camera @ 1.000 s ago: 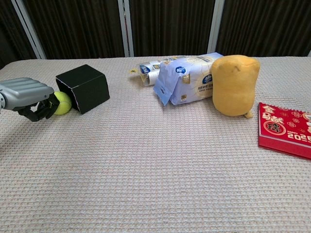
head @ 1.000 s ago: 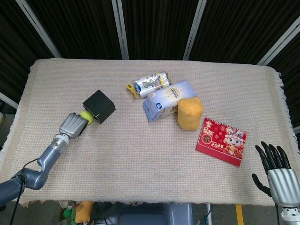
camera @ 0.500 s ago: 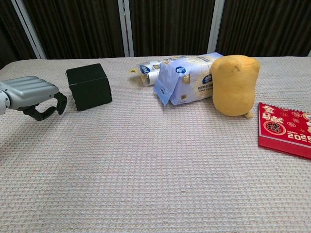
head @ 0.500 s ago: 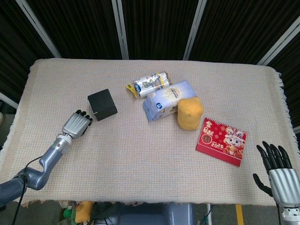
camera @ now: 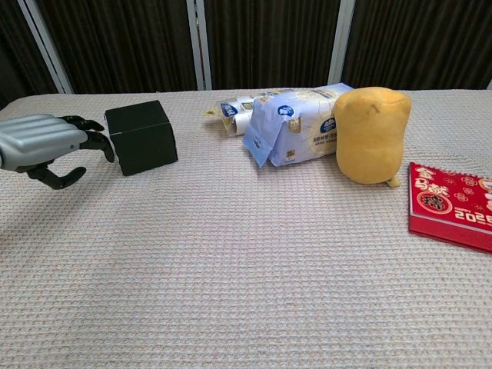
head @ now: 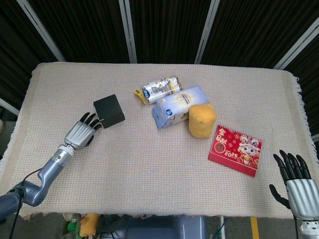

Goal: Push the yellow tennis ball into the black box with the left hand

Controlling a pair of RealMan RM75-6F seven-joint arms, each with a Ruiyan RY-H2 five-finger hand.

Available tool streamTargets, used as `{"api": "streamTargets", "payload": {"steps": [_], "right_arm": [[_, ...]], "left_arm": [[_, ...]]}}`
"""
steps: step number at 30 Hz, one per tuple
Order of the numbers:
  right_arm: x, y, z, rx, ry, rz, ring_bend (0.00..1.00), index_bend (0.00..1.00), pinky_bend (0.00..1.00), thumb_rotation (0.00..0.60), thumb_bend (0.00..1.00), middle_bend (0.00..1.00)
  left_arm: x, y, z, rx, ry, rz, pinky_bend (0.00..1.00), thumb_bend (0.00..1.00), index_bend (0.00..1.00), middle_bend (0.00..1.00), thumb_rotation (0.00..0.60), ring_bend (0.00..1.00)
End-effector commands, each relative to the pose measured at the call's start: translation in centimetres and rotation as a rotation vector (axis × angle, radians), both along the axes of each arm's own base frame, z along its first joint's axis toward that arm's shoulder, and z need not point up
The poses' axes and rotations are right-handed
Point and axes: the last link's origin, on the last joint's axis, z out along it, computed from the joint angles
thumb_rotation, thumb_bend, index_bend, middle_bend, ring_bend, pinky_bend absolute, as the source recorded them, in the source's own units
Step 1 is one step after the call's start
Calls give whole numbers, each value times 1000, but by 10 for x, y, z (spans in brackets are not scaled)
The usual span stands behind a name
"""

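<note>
The black box (head: pixel 109 111) (camera: pixel 141 137) stands flat on the left part of the cloth. No yellow tennis ball shows in either view. My left hand (head: pixel 80 131) (camera: pixel 48 144) lies just left of the box, fingers stretched toward its side, fingertips (camera: pixel 98 126) close to the box wall, holding nothing. My right hand (head: pixel 298 185) hovers at the front right corner, fingers spread and empty; the chest view does not show it.
A blue-white bag (head: pixel 177 105) (camera: pixel 295 124) and a snack packet (head: pixel 158 88) lie mid-table. A yellow plush (head: pixel 201 120) (camera: pixel 372 134) stands beside them. A red calendar (head: pixel 235 150) (camera: pixel 453 204) lies to the right. The woven cloth (head: pixel 149 164) covers the table.
The box, tipped over the ball a second ago, has dropped flat and the ball is out of sight. My left hand has uncurled its fingers and stretched them toward the box.
</note>
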Motion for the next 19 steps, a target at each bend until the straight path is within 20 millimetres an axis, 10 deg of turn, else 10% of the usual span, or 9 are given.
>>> {"api": "streamTargets", "payload": {"steps": [1,10,19], "right_arm": [[0,1,-1,2,2,2,0,0,0,600,354,0],[4,-1,-9,13,21,11,0,0,0,600,354,0],[5,-6,-15,27,18,28,0,0,0,600,355,0]], "left_arm": [[-9,-47,35,20,-52,-49,84,454,219,213,600,47],[-38,-175,108,207,-283,67,85,115,84,181,600,49],[-35,-201,110,244,-260,-19,77,66,25,82,600,34]]}}
